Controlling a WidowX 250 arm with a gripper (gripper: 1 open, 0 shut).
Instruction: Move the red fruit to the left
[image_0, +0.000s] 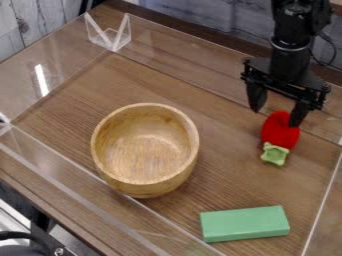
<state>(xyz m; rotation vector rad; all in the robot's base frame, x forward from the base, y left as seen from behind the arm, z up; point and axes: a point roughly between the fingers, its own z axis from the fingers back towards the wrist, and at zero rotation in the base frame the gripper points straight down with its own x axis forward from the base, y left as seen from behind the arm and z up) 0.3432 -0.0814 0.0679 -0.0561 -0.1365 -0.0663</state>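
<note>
Camera: red fruit (279, 134) just below tool (285, 106) (spread).

Tool (283, 107) spread wide just above red fruit (278, 133).

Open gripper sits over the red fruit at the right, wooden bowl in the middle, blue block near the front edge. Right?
One error: the block is green, not blue, as the camera view shows. The rest holds: the gripper is open over the red fruit at the right, and the wooden bowl is in the middle.
</note>
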